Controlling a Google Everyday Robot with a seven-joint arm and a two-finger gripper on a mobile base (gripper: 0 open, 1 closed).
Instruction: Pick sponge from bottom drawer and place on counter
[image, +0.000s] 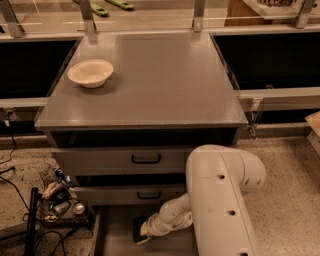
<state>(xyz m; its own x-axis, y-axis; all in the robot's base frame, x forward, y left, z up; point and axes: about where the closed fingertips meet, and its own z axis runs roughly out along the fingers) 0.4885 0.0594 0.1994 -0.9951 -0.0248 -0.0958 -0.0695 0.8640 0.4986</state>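
One claw (144, 231) sits low in the bottom drawer (114, 238) at the sponge (138, 223); grip cannot be told.

Grey counter (165, 80) – cream bowl (90, 73) back-left, bottom drawer (112, 235) – sponge (138, 223), gripper (145, 231) at it

I'm counting one bowl (90, 73) on one counter (165, 80), two handled drawers (100, 161), one bottom drawer (114, 236), one sponge (138, 226), and one pincer (145, 232) hanging low inside that bottom drawer.
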